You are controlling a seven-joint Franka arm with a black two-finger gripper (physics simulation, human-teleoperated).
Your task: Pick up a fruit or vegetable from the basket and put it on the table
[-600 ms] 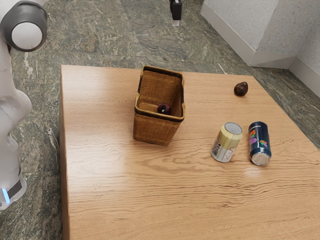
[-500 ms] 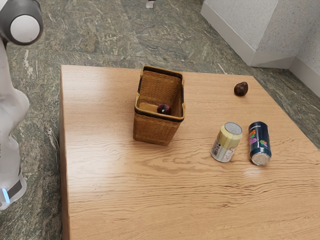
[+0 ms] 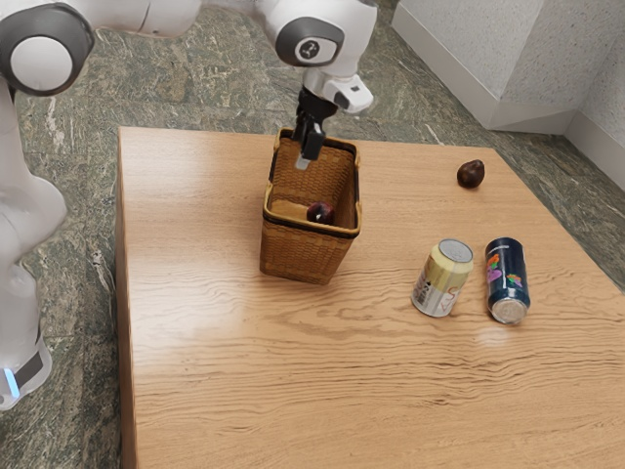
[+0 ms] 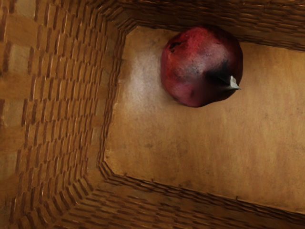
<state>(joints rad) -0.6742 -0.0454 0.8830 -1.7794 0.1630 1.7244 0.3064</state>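
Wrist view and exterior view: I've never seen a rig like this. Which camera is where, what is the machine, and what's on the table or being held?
The machine is one robot arm; its black end effector is at the opening of a woven basket. The exterior view comes from a camera beside the arm, the wrist view from one on its hand, looking into the basket. A dark red fruit, apparently a pomegranate, lies on the basket's floor, so it isn't held. Also on the table are an upright yellow-and-white can, a dark blue can on its side and a small brown fruit or vegetable.

Table (image 3: 225, 391) with basket (image 3: 303, 256), two cans (image 3: 443, 278), dark fruit (image 3: 471, 175)
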